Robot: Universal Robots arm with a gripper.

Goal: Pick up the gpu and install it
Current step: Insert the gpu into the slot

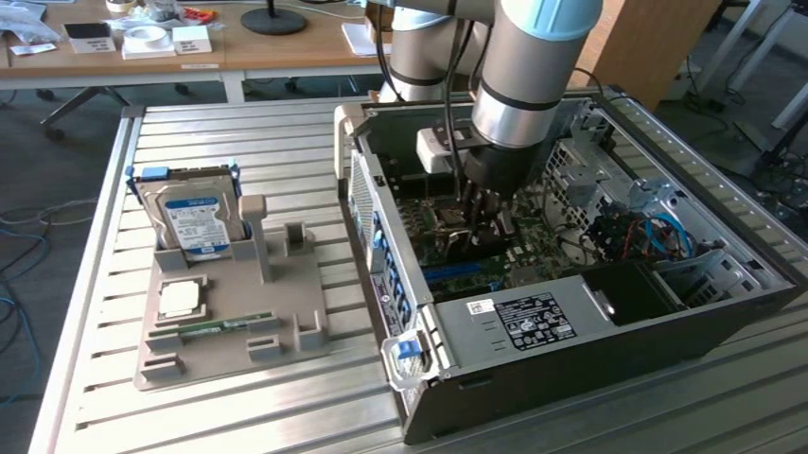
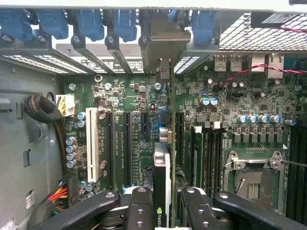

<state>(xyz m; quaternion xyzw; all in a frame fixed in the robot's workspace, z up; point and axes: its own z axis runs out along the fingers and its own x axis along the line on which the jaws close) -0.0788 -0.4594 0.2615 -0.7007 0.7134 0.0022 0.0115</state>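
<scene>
My gripper reaches down into the open computer case, over the green motherboard. It is shut on the gpu, which I see edge-on in the wrist view as a thin upright card with a logo near the fingers. The card's silvery bracket stands at the case's rear slot openings, among the blue retainer clips. The card runs along a slot to one side of two black expansion slots. Whether its lower edge touches the slot I cannot tell.
On the slatted table at the exterior view's left, a grey holder tray carries an upright hard drive, a CPU chip and a RAM stick. Inside the case are a CPU socket, a white slot and cable bundles.
</scene>
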